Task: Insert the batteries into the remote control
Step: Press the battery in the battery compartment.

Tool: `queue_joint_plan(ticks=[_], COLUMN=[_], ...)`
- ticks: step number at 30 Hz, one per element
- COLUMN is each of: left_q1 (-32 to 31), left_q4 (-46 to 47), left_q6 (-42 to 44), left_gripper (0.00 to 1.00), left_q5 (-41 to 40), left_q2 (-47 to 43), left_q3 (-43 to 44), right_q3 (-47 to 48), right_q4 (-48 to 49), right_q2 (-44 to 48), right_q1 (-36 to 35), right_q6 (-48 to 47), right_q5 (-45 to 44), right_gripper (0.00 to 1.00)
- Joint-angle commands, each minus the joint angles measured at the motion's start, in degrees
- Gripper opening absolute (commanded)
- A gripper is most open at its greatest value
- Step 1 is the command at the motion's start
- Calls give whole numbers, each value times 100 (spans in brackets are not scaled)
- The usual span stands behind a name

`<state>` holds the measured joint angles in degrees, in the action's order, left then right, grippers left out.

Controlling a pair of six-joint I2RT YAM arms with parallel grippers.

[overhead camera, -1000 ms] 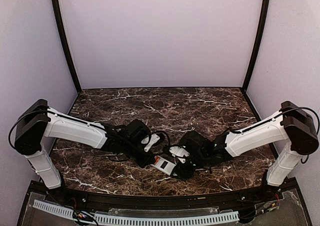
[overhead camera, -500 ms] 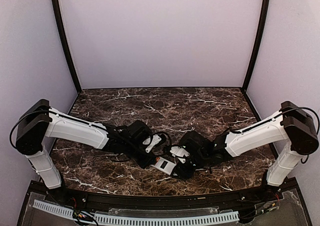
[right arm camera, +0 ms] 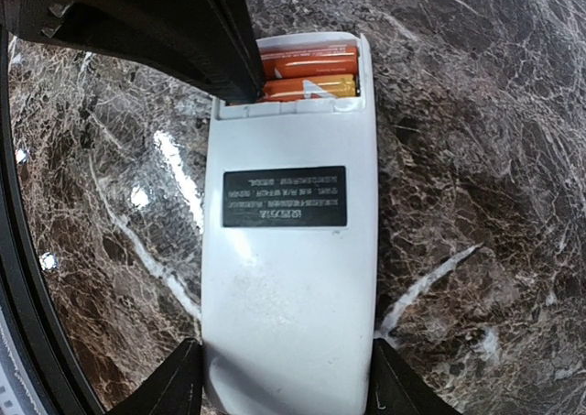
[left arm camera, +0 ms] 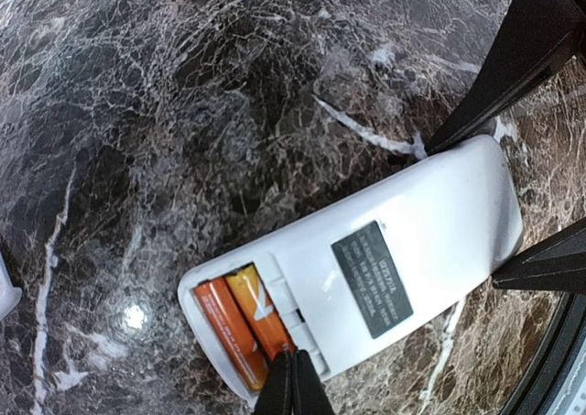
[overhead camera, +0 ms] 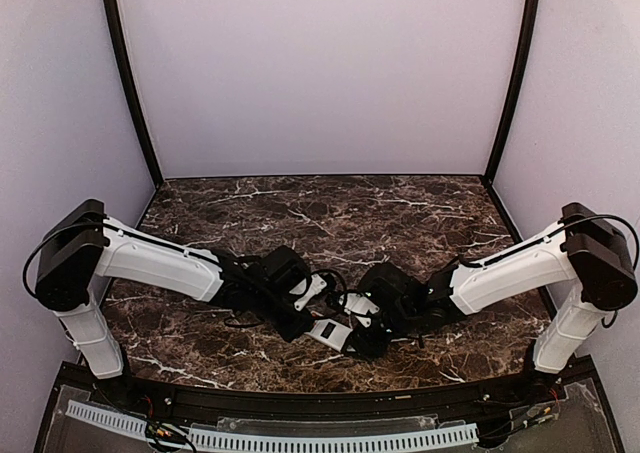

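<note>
**Near edge.** A white slotted strip (overhead camera: pixel 300 439) runs across in front of both arm bases.

**Centre front of marble table (overhead camera: pixel 400 213).**
- The remote control (right arm camera: pixel 284 278) lies flat, back side up. Its plain white rear shows, w/ a dark label (right arm camera: pixel 284 196) approx. mid-body.
- The battery bay at one end has no cover on it. Two orange batteries (right arm camera: pixel 307 74) are seated inside, side by side, crosswise to the remote's long axis.

**Right gripper (right arm camera: pixel 284 378).**
- It sits at the end of the remote opp. the bay.
- It is part-open. There is one finger (right arm camera: pixel 179 383) on each long edge, both against the casing.
- The remote is clamped between them.

**Left gripper (left arm camera: pixel 291 383).**
- It is fully closed, tips together, w/ nothing held.
- The tips come down at the bay's side edge, at the end of the battery nearer the label.
- Whether they actually press on that battery cannot be told.

**Arms.** Both reach inward from the outer sides and meet over the remote, the left from the left and the right from the right.

**Far side.** The marble runs back to a plain pale rear wall (overhead camera: pixel 320 73) w/ dark corner posts.
</note>
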<state>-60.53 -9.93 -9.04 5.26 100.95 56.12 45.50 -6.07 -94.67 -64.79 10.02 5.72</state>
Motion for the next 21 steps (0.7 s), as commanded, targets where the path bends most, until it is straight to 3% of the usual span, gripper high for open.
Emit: queue_joint_plan(ticks=[1,7,11,17,21], left_q1=[-73,4,216,744,1171], left_q4=[-772,-605,-559,-198,-79], left_q6=[-26,-219,-358,-693,-853], left_gripper=[0,1,8,38,68], left_q5=[-15,136,225,418,31], left_q2=[415,202,-36,-812,-1182], left_q3=[-127,77,182,-39,-189], right_q3=[13,-39,-57,-84,-102], right_q4=[-20,17,-12,-74,-103], right_q2=[-21,44,91,99,101], right_q1=[-68,-68,-61,5,121], right_q6=[17,-72,-114,-110,-118], right_q5=[-106,-194,-290,-459,-550], right_gripper=[58,58,63,68,75])
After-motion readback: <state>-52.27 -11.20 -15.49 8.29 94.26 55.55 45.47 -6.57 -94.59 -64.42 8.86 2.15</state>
